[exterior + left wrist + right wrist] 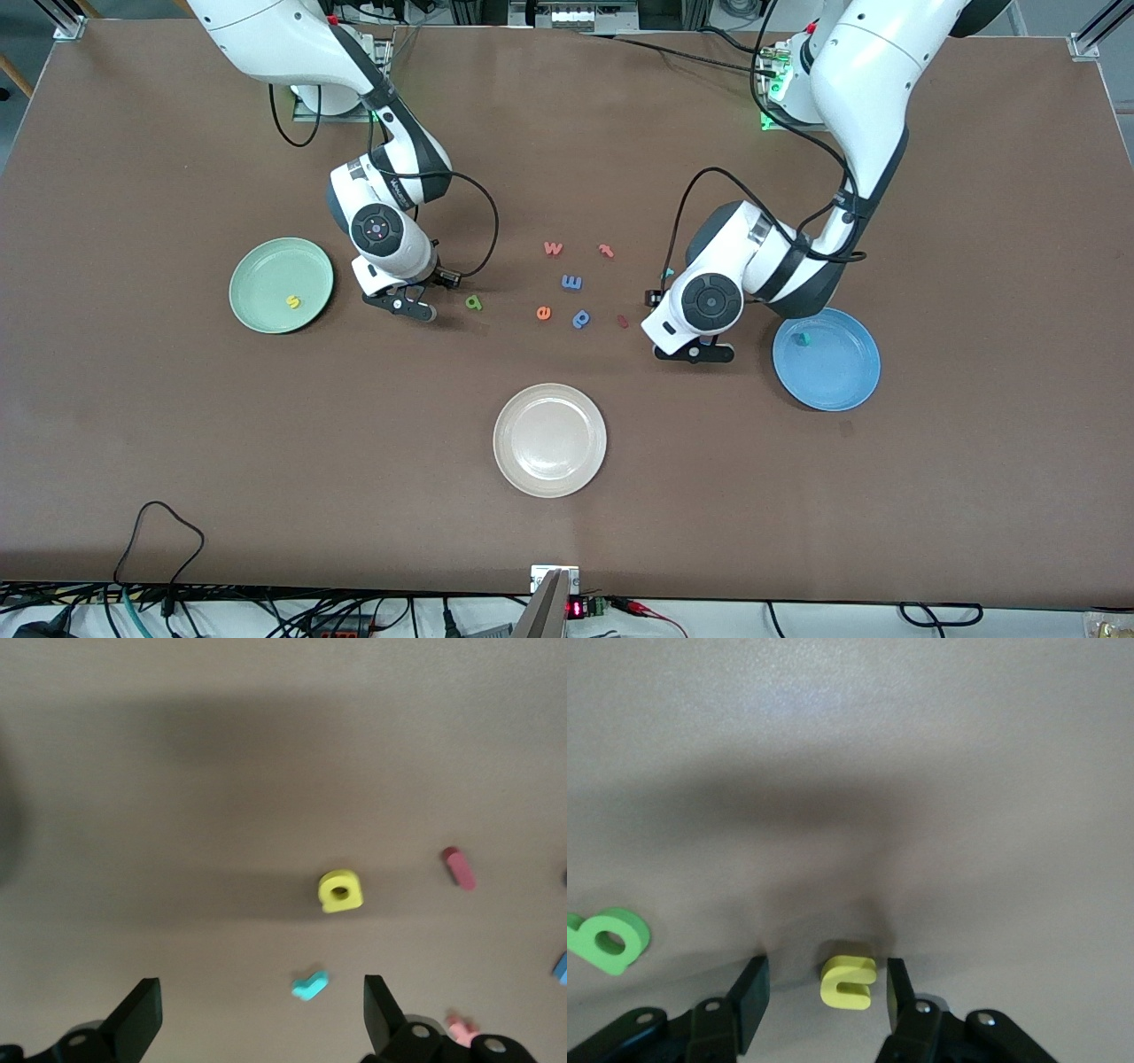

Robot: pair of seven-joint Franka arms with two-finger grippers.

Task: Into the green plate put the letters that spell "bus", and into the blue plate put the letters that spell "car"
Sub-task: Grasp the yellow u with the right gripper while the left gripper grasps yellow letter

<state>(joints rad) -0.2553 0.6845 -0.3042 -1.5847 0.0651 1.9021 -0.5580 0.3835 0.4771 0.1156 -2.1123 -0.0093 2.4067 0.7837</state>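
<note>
Our right gripper (824, 992) sits spread around the yellow "u" (849, 981), not pinching; left gripper (259, 1014) hangs wide open over the teal "r" (309, 984).

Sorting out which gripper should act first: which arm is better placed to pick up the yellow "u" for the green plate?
The right arm. Its right gripper already straddles the yellow "u", beside the green plate. The left gripper hangs open by the blue plate.

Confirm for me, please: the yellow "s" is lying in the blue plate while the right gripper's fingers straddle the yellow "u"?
Not quite. In the front view the yellow "s" lies in the green plate, not the blue plate. The rest holds: the right gripper straddles the yellow "u".
</note>
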